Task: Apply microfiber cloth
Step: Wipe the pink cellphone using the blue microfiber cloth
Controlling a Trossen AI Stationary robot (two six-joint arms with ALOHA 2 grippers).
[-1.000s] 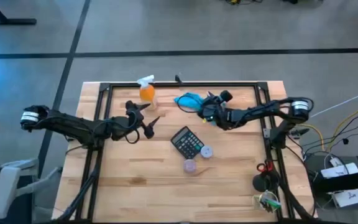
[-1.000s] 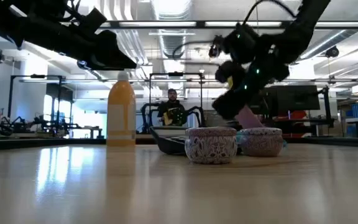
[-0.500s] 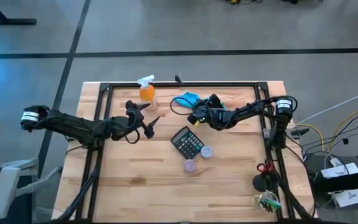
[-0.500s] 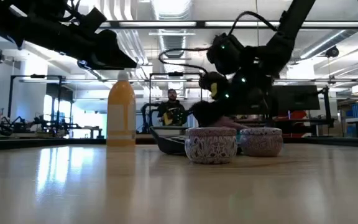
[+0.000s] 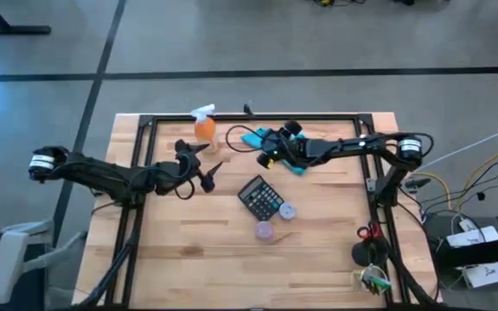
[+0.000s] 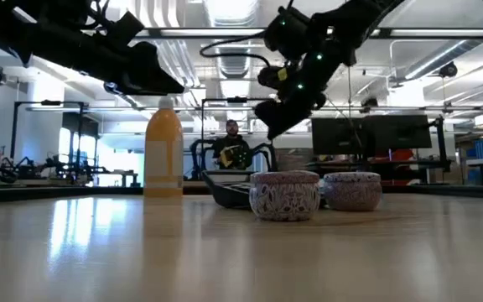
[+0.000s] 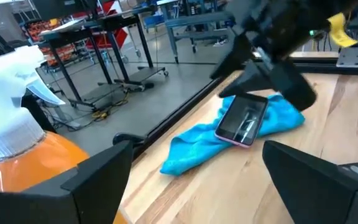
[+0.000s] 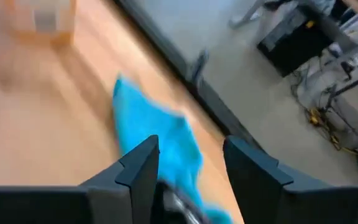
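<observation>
The wooden bench (image 5: 188, 250) carries a dark metal frame (image 5: 258, 116) that runs along its far edge and down both sides. The two dark arms reach in from the sides. The left arm waits at the left part of the bench, and its left gripper (image 5: 207, 162) has its two fingers spread wide with nothing between them, near the orange spray bottle (image 5: 204, 125), which stands upright by the far edge.

The right arm stretches across the far side of the bench. The right gripper (image 5: 268, 155) hangs over the microfiber cloth (image 5: 263, 138), raised above it in the low view. Its fingers (image 8: 143, 163) are apart, with the cloth showing in the gap, and they grasp nothing.

The microfiber cloth lies crumpled on the bench close to the far frame bar, to the right of the spray bottle. In the left wrist view a dark phone (image 7: 242, 119) lies flat on top of the cloth (image 7: 191, 146).

Nearer to the front, a black calculator (image 5: 260, 198) lies tilted in the middle of the bench. Two small round patterned tins (image 5: 287, 210) and (image 5: 264, 230) sit just beside it. In the low view these tins (image 6: 285, 195) stand side by side in front of the calculator. A person (image 6: 233, 149) shows far back in the room.
</observation>
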